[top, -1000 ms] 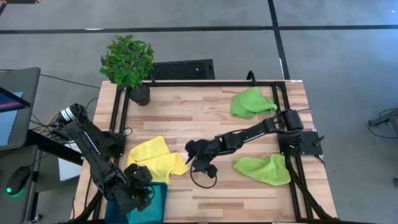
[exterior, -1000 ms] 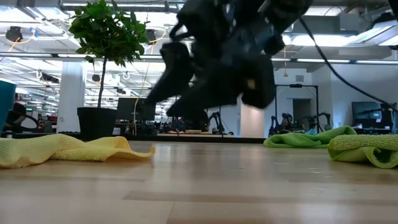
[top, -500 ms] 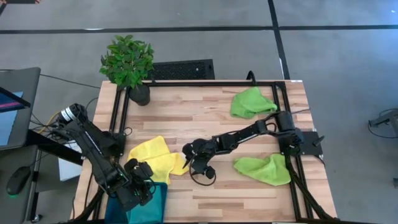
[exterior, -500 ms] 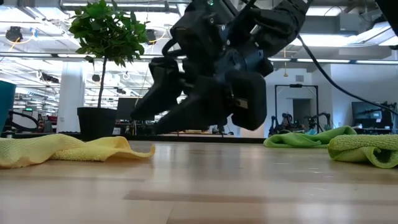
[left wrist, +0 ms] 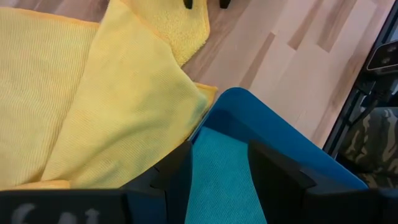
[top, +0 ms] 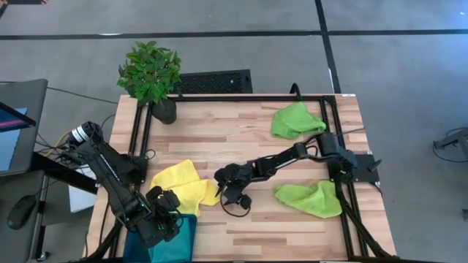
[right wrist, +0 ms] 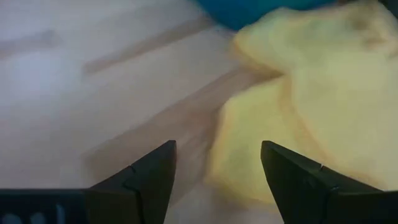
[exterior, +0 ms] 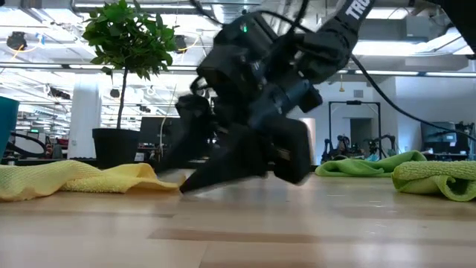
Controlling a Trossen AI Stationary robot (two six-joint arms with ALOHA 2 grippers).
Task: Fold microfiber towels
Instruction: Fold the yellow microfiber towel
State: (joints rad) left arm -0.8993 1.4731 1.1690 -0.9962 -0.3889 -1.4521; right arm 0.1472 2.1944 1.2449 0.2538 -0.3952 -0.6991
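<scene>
The right tool (top: 221, 188), fingers spread wide and empty, hangs low over the counter (top: 241, 139) just right of the yellow towel (top: 183, 186), whose near-right corner lies directly ahead of it. The left tool (top: 170, 219), at the near-left edge, hangs open above the teal towel (top: 179, 237). Two lime green towels (top: 311, 199) lie far to the right.

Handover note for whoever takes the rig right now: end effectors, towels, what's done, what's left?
Right end effector: open, low over the table at the yellow towel's corner, holding nothing.
Left end effector: at the near left corner, fingers open above the teal towel, not gripping it.
Yellow towel lies crumpled, mid-left. Two lime green towels are bunched on the right: one far, one near.
Done: no towel looks folded.
Left: likely all four, yellow apparently next.
</scene>
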